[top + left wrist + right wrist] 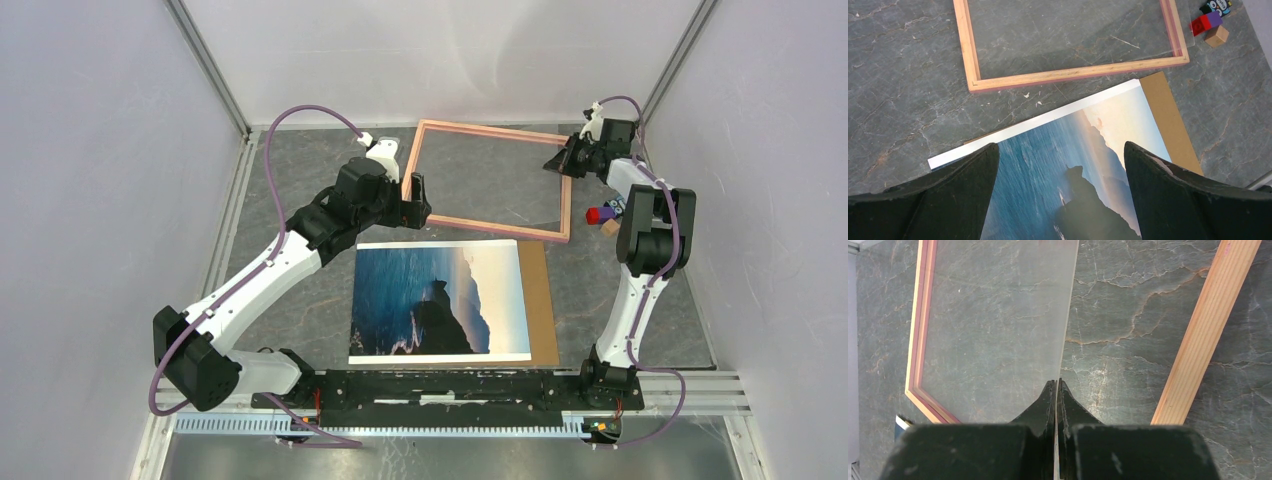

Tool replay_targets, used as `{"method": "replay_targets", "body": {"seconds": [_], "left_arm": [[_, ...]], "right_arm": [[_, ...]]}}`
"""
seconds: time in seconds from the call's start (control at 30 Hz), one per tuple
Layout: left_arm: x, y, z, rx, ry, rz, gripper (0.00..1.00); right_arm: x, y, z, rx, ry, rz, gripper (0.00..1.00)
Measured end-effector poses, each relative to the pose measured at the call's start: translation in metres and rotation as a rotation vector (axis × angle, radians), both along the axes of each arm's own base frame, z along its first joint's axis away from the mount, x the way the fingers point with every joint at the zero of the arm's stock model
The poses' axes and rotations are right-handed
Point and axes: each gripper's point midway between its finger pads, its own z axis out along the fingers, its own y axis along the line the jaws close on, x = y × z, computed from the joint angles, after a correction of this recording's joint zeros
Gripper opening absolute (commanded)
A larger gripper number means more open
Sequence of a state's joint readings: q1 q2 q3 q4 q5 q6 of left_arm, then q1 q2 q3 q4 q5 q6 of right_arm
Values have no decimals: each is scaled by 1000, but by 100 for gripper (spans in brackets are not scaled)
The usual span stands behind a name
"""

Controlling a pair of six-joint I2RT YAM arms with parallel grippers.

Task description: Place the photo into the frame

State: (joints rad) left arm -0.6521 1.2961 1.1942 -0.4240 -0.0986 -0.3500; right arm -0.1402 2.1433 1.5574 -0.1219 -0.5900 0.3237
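Note:
The photo (440,300) lies face up in the middle of the table, sea and dark cliffs showing; it also shows in the left wrist view (1073,145). The pink frame (490,232) lies just beyond it, back up, and shows in the left wrist view (1073,75) and the right wrist view (918,340). My left gripper (418,203) is open and empty, above the photo's far left corner by the frame's near corner (1060,150). My right gripper (560,160) is at the frame's right side, shut on the edge of a clear pane (998,330), holding that edge raised above the frame (1056,382).
A brown backing board (541,300) lies under the photo and sticks out on its right (1168,125). Small red, purple and tan blocks (600,217) sit right of the frame by the right arm (1209,24). Walls enclose the table at the left, back and right.

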Motion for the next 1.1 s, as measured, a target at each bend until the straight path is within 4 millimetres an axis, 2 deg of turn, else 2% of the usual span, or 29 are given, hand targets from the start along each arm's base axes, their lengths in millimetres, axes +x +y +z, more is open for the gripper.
{"method": "replay_targets", "body": {"seconds": [0.8,1.1], "left_arm": [[-1,0,0,-1,2,-4,100],[-1,-1,0,-1,2,-4,100]], "right_arm": [[0,-3,0,-3,-3,1,0],[-8,-2,-13,11,23,-13,0]]}}
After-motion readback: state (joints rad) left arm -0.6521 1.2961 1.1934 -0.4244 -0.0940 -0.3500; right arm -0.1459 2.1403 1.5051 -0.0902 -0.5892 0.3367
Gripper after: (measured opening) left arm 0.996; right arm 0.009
